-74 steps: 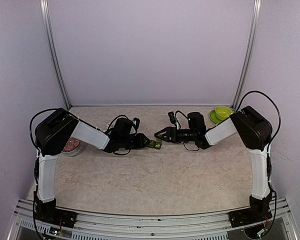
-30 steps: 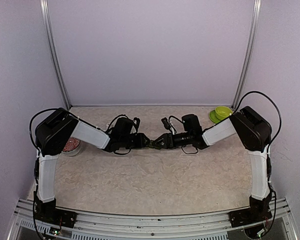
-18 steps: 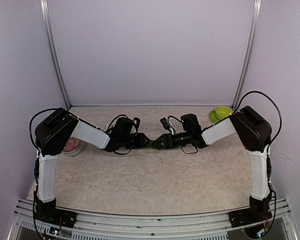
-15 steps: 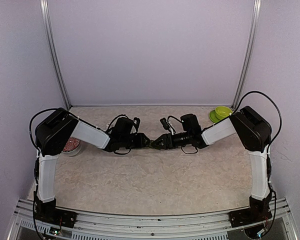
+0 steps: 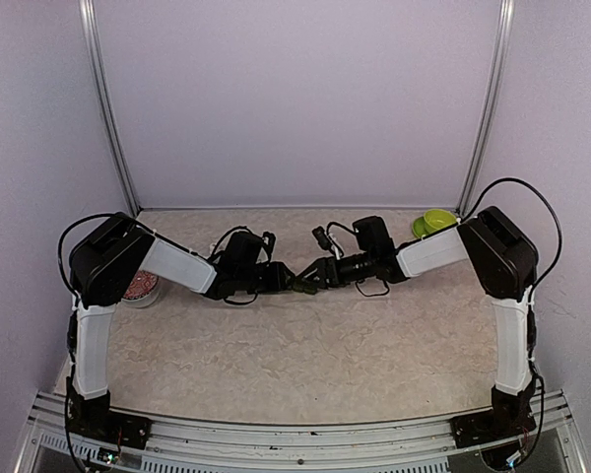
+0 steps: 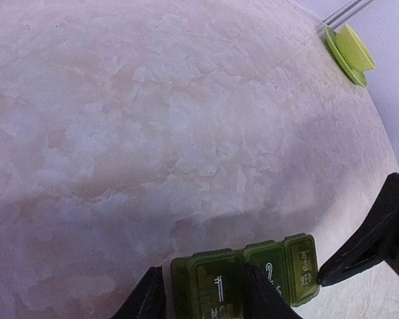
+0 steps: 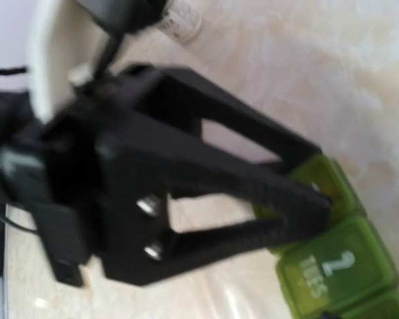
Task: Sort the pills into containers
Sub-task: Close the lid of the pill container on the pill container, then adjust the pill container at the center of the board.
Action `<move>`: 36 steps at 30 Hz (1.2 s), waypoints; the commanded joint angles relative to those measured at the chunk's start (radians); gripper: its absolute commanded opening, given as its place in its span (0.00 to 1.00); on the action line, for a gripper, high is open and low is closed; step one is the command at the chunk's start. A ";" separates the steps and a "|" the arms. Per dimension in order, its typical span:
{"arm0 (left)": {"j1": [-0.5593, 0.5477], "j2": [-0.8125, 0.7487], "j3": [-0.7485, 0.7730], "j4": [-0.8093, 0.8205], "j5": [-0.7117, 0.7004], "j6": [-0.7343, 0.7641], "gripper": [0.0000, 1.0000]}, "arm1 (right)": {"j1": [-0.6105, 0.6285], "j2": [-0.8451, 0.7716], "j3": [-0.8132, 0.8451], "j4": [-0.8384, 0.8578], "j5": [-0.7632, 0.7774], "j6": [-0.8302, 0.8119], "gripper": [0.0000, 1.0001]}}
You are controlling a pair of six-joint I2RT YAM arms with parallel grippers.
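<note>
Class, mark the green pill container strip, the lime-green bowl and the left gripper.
pill container strip (image 6: 274,264), left wrist view, lid of the middle compartment.
lime-green bowl (image 6: 356,45), left wrist view, its side wall.
left gripper (image 6: 203,292), left wrist view, midway between its fingertips.

Centre of the bench (image 5: 315,365), a touch toward the far edge: the containers (image 5: 302,285) lie flat on the surface, the strip running left to right. The left end effector (image 5: 282,280) reaches in from the left, its fingers (image 6: 145,300) on either side of the leftmost compartment. The right end effector (image 5: 313,276) reaches in from the right, one fingertip (image 6: 329,272) at the strip's right end. In the far right corner, the bowl (image 5: 438,220) sits on its saucer (image 5: 421,231), well apart from the strip. By the left edge, a dish (image 5: 138,289) sits on the bench, partly hidden by the left arm.
</note>
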 commanded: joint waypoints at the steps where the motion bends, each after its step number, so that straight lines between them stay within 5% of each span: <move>1: -0.007 0.010 -0.036 -0.082 0.028 -0.005 0.39 | 0.009 -0.129 0.053 -0.106 0.030 -0.058 0.78; 15: -0.035 -0.040 -0.041 -0.074 0.067 -0.032 0.47 | -0.032 -0.414 -0.194 -0.084 0.145 -0.051 0.87; 30: -0.055 -0.072 -0.045 -0.064 0.078 -0.043 0.50 | -0.056 -0.477 -0.306 -0.050 0.153 -0.048 0.88; 36: -0.027 -0.151 -0.056 -0.117 0.029 -0.016 0.64 | -0.064 -0.544 -0.336 -0.125 0.237 -0.106 0.99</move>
